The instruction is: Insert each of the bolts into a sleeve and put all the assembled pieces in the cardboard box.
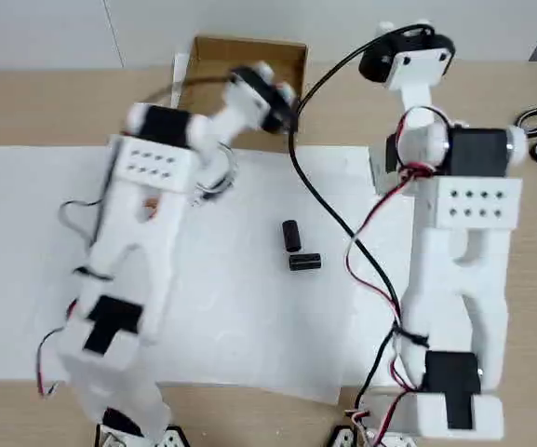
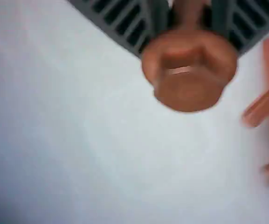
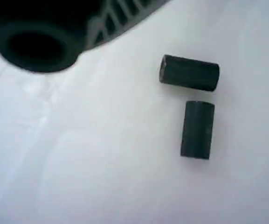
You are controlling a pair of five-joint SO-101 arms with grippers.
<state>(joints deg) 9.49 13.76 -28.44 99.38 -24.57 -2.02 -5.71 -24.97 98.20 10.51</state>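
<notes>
bolt (image 2: 189,74): matt plastic | sleeve (image 3: 34,44): matt black (plastic-like) | sheet (image 1: 249,317): smooth paper | box (image 1: 249,43): cardboard

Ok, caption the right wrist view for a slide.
Right gripper grips one sleeve over the white sheet; two more sleeves lie at right angles.

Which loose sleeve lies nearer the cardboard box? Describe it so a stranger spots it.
On the white sheet covering the table, two black sleeves lie close together near the middle. The wanted sleeve is the one nearer the cardboard box. Its long axis points toward the box, while its neighbour lies crosswise.
</notes>
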